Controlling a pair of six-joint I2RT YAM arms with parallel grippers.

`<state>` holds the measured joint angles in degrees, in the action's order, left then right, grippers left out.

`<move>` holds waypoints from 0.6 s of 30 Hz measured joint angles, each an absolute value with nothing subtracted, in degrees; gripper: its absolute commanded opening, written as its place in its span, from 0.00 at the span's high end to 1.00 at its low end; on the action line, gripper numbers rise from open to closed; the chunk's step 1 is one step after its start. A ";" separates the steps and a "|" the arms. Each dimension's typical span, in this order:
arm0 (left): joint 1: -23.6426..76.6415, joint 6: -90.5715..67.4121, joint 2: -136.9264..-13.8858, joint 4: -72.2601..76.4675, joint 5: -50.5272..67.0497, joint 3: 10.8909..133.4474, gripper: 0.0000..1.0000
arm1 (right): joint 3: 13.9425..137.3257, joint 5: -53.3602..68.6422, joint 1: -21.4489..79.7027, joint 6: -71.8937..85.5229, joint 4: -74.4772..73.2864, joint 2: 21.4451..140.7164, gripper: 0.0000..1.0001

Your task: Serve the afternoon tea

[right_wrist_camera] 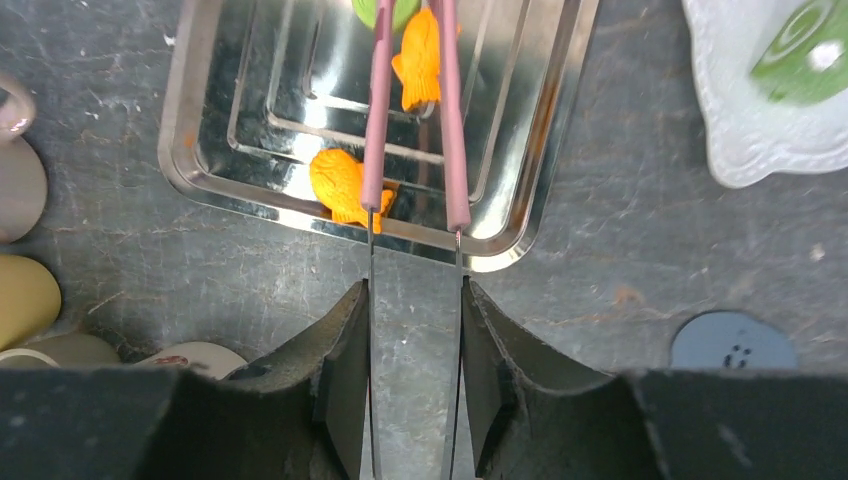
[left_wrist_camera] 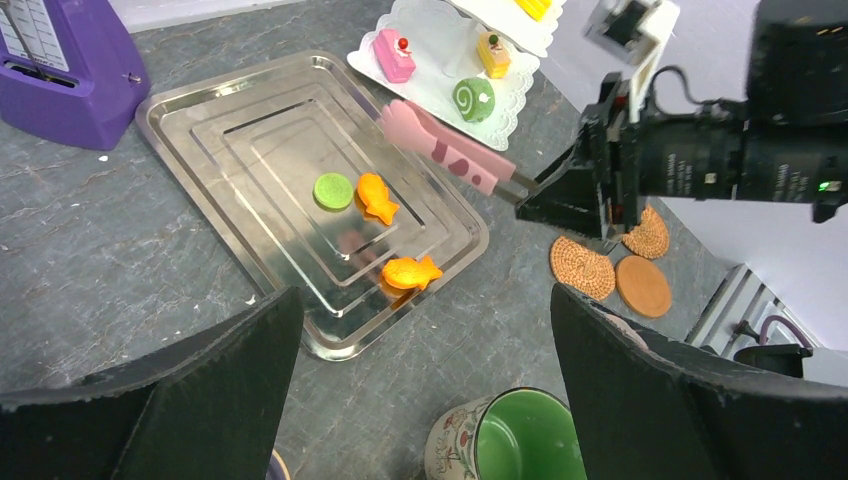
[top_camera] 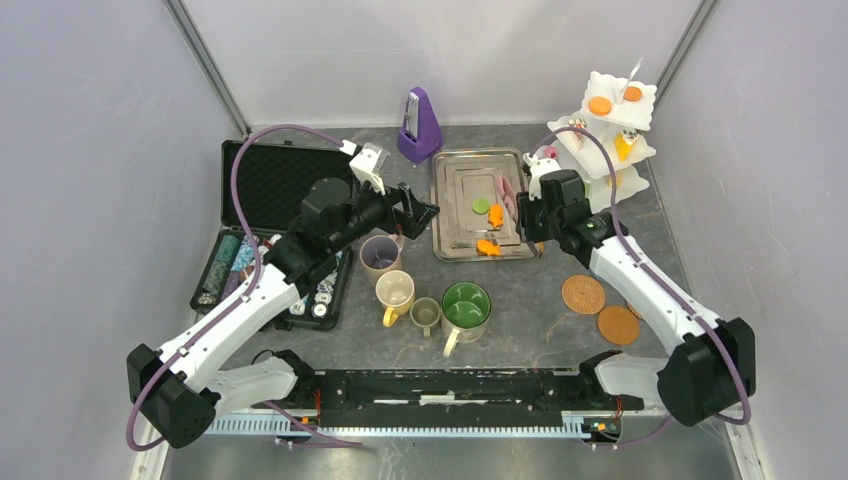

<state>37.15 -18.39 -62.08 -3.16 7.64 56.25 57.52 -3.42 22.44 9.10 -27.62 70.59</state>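
My right gripper (top_camera: 528,215) (right_wrist_camera: 413,340) is shut on the handle end of pink tongs (top_camera: 508,197) (right_wrist_camera: 378,100) that reach over the steel tray (top_camera: 445,250). The tong arms are apart and I see nothing between their tips. On the tray lie a green pastry (top_camera: 481,206) and two orange fish pastries (top_camera: 496,215) (top_camera: 488,247); one fish (right_wrist_camera: 420,65) lies below and between the tong arms. My left gripper (top_camera: 425,208) (left_wrist_camera: 425,390) is wide open and empty, above the mugs beside the tray. The white stand (top_camera: 605,130) holds several pastries.
Mauve (top_camera: 380,257), yellow (top_camera: 395,292), olive (top_camera: 426,315) and big green (top_camera: 465,307) mugs stand in front of the tray. Coasters (top_camera: 583,294) (top_camera: 618,325) lie at the right. A purple metronome (top_camera: 421,125) is behind the tray. An open black case (top_camera: 270,180) of poker chips is at the left.
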 measured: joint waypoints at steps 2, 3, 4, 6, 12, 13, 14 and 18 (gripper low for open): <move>37.15 -18.39 -62.08 -3.18 7.64 56.25 0.01 | 56.29 -3.42 22.44 10.74 -27.53 71.70 0.59; 37.15 -18.39 -62.08 -3.16 7.64 56.25 0.01 | 55.96 -3.46 22.44 11.49 -27.40 72.38 0.58; 37.15 -18.39 -62.08 -3.16 7.64 56.25 0.01 | 55.77 -3.46 22.44 12.23 -27.11 73.12 0.58; 37.15 -18.39 -62.08 -3.18 7.64 56.25 0.01 | 55.64 -3.51 22.44 13.19 -26.48 74.35 0.57; 37.15 -18.39 -62.08 -3.20 7.64 56.25 0.01 | 54.65 -3.42 22.44 14.96 -23.70 77.95 0.54; 37.15 -18.39 -62.08 -3.20 7.64 56.25 0.01 | 54.52 -3.42 22.44 15.07 -23.46 78.50 0.53; 37.15 -18.39 -62.08 -3.20 7.64 56.25 0.01 | 54.50 -3.42 22.44 15.20 -23.33 79.00 0.53; 37.15 -18.39 -62.08 -3.22 7.64 56.25 0.01 | 54.48 -3.44 22.44 15.25 -22.57 80.51 0.51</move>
